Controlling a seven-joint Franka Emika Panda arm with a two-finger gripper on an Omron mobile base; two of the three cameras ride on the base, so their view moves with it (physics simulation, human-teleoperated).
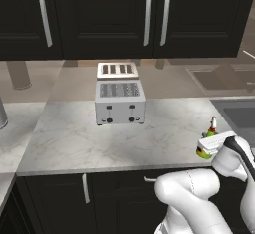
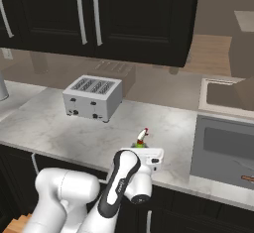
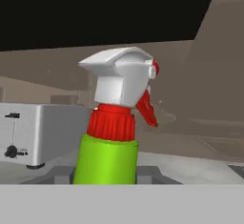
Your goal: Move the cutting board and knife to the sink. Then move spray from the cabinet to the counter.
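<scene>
Toaster (image 1: 120, 101): silver, upper middle of the left base view on the counter (image 1: 74, 138), well apart from the bottle; at the left edge of the hand view.
Cabinet (image 1: 104, 16): dark doors across the top, shut.
Sink (image 2: 225, 150): right side of the right base view, a brown object partly showing in it.
Spray (image 3: 114, 127): upright near the counter's front edge, lower right of the left base view, centre of the hand view.
Gripper (image 3: 106, 178): fingers on both sides of the bottle's green body, closed on it.

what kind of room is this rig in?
A rendered home kitchen, most likely: a four-slot toaster on a marble counter, black cabinets above, and a metal sink at the right.
</scene>
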